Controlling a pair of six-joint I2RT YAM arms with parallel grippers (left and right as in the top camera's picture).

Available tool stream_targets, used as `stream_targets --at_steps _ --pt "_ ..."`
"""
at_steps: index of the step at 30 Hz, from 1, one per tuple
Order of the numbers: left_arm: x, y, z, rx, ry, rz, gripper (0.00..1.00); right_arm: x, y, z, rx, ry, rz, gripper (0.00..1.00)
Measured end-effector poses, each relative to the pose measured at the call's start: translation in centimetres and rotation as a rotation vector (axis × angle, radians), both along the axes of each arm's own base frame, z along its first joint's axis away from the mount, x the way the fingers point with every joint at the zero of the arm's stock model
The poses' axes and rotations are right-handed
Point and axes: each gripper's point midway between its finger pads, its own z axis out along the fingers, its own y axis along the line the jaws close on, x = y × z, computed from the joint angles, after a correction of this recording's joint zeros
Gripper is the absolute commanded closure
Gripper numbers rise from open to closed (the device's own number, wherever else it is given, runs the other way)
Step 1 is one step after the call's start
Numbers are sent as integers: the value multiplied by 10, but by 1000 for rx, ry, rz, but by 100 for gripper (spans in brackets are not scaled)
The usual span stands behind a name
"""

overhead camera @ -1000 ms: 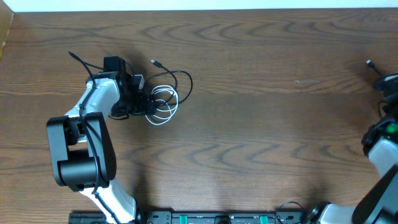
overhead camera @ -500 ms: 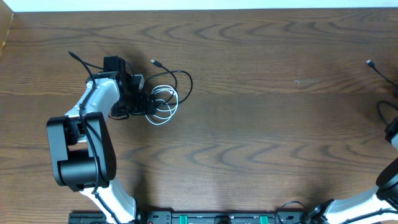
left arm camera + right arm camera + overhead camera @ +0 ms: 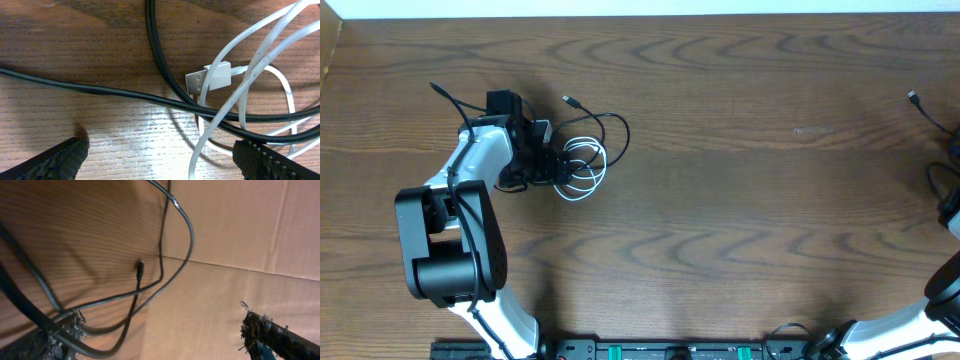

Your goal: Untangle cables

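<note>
A tangle lies at the table's left: a white cable (image 3: pixel 584 166) coiled in loops, crossed by a black cable (image 3: pixel 616 128) whose plug (image 3: pixel 570 101) points up-left. My left gripper (image 3: pixel 552 165) is low over this tangle, open. In the left wrist view its fingers (image 3: pixel 60 161) straddle a white cable (image 3: pixel 201 145) strand, beside the white USB plug (image 3: pixel 212 77) and crossing black cable (image 3: pixel 125 93). At the far right lies a second black cable (image 3: pixel 923 106). My right gripper (image 3: pixel 165 340) is open; that black cable (image 3: pixel 100 330) drapes over its left finger, its plug (image 3: pixel 140 268) on the table.
The right-hand black cable trails off the right edge of the overhead view. Only part of my right arm (image 3: pixel 950 215) shows at the right edge. In the right wrist view, a cardboard surface (image 3: pixel 225 255) lies beyond the table edge.
My right gripper has gone from shut to open and pulled back off the right edge of the overhead view. The right-hand cable's plug shifted slightly. The left arm has not moved.
</note>
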Motion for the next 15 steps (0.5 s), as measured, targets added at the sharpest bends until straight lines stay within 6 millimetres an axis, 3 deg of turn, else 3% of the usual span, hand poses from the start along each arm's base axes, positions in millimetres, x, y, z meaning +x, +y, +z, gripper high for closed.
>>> stream_targets --at_steps 4,8,15 --pt "0 0 0 0 0 0 2 -1 17 -22 83 62 14 1" --pt "0 0 0 0 0 0 2 -11 45 -59 239 177 57 1" --pt "0 0 0 0 0 0 2 -6 66 -59 380 86 72 1"
